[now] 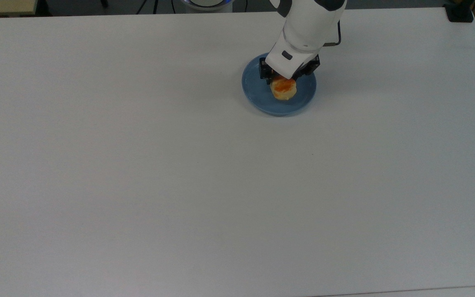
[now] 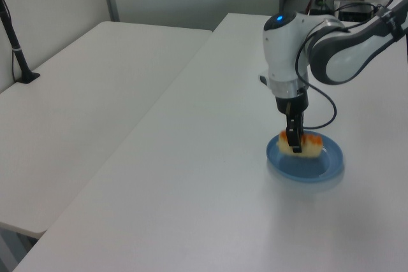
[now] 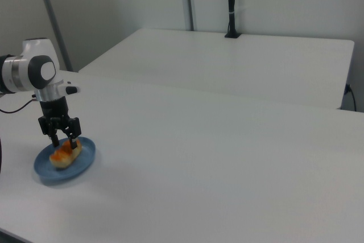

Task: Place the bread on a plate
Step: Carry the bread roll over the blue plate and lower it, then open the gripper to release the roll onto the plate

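The blue plate (image 1: 256,97) lies at the far middle of the white table. The pale-yellow bread (image 1: 283,89) with its orange-brown top sits low inside the plate, touching or almost touching its floor. My gripper (image 1: 285,81) points straight down over the plate, opening to let go of the bread. In the left view one dark finger (image 2: 295,141) crosses the front of the bread (image 2: 311,146) above the plate (image 2: 322,169). In the right view the gripper (image 3: 63,141) straddles the bread (image 3: 61,157) on the plate (image 3: 45,172).
The white table (image 1: 179,185) stretches wide and bare toward the near edge. A black clamp (image 1: 459,12) sits at its far right corner in the top view. A second white table (image 2: 83,106) stands alongside, with a black post (image 2: 16,49) on it.
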You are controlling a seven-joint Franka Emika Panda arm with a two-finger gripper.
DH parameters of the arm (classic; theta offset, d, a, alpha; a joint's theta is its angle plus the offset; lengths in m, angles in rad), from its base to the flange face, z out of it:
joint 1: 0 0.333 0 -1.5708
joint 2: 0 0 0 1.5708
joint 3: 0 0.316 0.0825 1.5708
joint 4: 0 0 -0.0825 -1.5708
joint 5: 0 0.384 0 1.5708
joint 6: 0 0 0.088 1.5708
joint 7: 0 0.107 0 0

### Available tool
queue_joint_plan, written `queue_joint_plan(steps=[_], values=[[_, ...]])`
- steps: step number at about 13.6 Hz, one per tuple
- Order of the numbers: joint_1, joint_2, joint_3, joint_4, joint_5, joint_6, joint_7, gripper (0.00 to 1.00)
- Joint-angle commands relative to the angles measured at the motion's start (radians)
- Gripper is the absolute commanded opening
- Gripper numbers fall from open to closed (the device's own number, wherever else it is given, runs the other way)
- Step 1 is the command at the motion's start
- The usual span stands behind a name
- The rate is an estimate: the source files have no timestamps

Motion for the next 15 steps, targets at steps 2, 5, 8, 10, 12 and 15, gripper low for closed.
queue_joint_plan(steps=[2, 5, 8, 10, 12, 15], values=[[0.012, 0.015, -0.002, 0.034, -0.016, -0.024, 0.032, 1.00], [-0.034, -0.084, -0.012, 0.036, -0.018, -0.087, 0.016, 1.00], [-0.115, -0.172, -0.012, 0.052, -0.018, -0.132, 0.009, 1.00], [-0.198, -0.174, -0.015, 0.123, -0.010, -0.176, -0.118, 1.00], [-0.241, -0.164, -0.050, 0.198, -0.003, -0.210, -0.184, 1.00], [-0.305, -0.187, -0.093, 0.265, -0.001, -0.230, -0.236, 1.00]])
